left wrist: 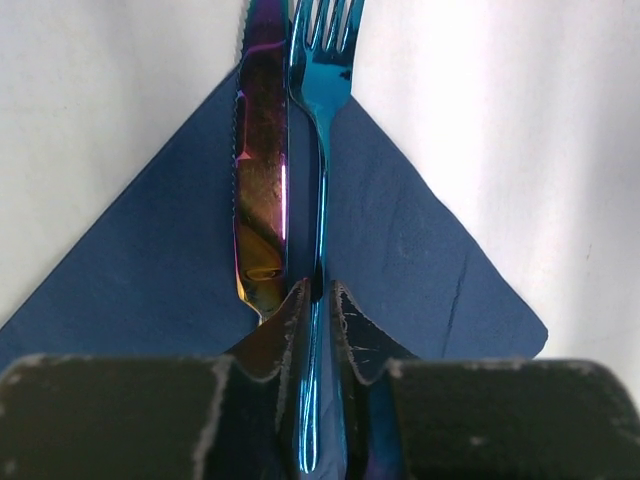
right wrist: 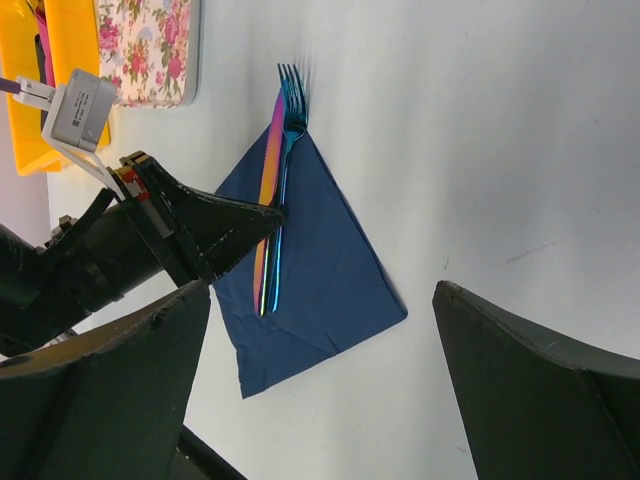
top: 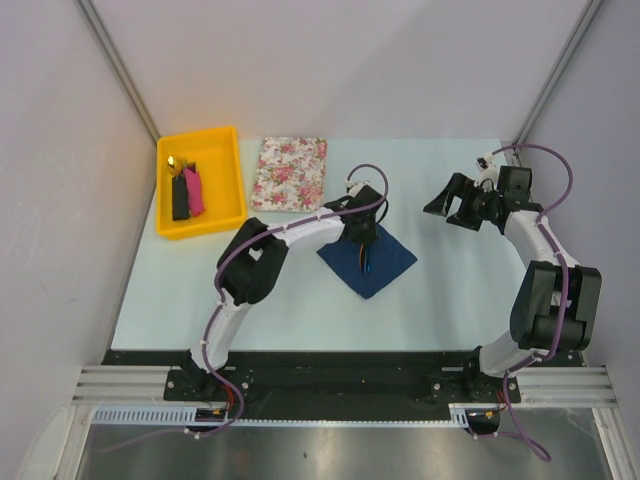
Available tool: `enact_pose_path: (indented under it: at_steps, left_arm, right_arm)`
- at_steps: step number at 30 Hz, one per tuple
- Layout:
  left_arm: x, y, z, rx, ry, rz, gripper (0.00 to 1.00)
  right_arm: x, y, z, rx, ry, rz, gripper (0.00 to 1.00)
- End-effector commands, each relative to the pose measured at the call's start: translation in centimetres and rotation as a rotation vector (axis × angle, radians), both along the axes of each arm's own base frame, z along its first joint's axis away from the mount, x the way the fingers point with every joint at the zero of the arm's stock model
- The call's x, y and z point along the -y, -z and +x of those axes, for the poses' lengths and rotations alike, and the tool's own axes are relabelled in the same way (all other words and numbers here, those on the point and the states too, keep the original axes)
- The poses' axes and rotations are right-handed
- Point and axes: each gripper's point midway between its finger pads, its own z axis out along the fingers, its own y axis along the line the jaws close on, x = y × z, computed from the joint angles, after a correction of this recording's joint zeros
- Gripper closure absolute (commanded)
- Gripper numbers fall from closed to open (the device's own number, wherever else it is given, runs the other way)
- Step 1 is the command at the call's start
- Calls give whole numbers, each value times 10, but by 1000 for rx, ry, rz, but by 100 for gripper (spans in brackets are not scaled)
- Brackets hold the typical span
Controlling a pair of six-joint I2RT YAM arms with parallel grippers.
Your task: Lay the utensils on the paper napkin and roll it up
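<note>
Left wrist view: left tool (left wrist: 318,300) narrowly spread, astride fork (left wrist: 322,90) handle; knife (left wrist: 262,180) just beside; both on paper napkin (left wrist: 420,260) beneath tool. Metal stiff, slick. Napkin limp, tearable: pinch corner, roll gently. Right tool (top: 452,210) spread wide, empty.

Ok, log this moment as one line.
left claw: straddles fork handle, grip unclear | knife: beside fork, both on napkin | right claw: open, empty, away from napkin | napkin: unrolled
</note>
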Motion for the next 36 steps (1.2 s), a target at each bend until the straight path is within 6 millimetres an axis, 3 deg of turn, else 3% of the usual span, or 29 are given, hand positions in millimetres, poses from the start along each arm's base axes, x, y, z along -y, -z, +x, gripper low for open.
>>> enact_pose_path:
  at_steps: [1, 3, 5, 8, 10, 11, 12, 13, 14, 15, 16, 17, 18, 19, 21, 22, 24, 28, 33, 36]
  left_arm:
    - [13, -47, -1, 44, 10, -80, 81]
    - [17, -62, 1, 70, 29, -102, 73]
    - [20, -95, 3, 128, 57, -138, 64]
    - [16, -148, 3, 267, 145, -176, 57]
    - [7, -167, 0, 342, 204, -178, 54]
    - [1, -185, -9, 428, 309, -171, 50]
    - [-3, -188, -15, 464, 371, -156, 45]
    - [-11, -178, -24, 519, 470, -98, 44]
    - [-10, -195, -43, 565, 576, -141, 42]
    - [-16, -198, -51, 599, 632, -131, 37]
    - [-25, -177, -62, 623, 725, -73, 29]
    - [-23, -176, -82, 646, 847, -111, 27]
    - [-30, -190, -93, 712, 902, -109, 27]
    - [-37, -173, -104, 754, 989, -67, 28]
    - [-36, -170, -129, 819, 1124, -67, 30]
    - [-41, -153, -136, 842, 1195, -13, 31]
    - [-37, -138, -153, 868, 1293, 15, 32]
    - [-34, -99, -167, 925, 1413, 143, 34]
    - [-23, -71, -179, 978, 1487, 234, 35]
    - [-14, -54, -176, 978, 1505, 291, 36]
  right_arm:
    - [-4, -17, 5, 67, -15, 3, 0]
    - [-5, -16, 6, 71, -20, 1, 0]
    - [-10, -15, 7, 70, -33, 2, 0]
    - [-20, -12, 9, 74, -64, 8, 0]
    - [-27, -5, 10, 60, -83, 14, 0]
    - [-35, -4, 10, 58, -99, 21, 0]
    - [-39, 1, 10, 47, -110, 24, 0]
    - [-43, 3, 10, 43, -118, 28, 0]
    - [-52, 5, 9, 39, -135, 34, 1]
    - [-56, 8, 9, 34, -144, 37, 2]
    - [-60, 12, 9, 24, -155, 42, 6]
    - [-64, 15, 9, 18, -160, 48, 9]
    - [-75, 17, 5, 11, -189, 54, 11]
    - [-81, 23, 4, -1, -203, 62, 19]
    - [-95, 31, -3, -30, -235, 81, 27]
    - [-99, 37, -3, -44, -244, 86, 33]
    - [-110, 45, -9, -70, -270, 95, 38]
    - [-119, 54, -14, -101, -289, 104, 43]
    - [-120, 57, -16, -115, -299, 104, 44]
    - [-116, 57, -15, -117, -295, 104, 43]
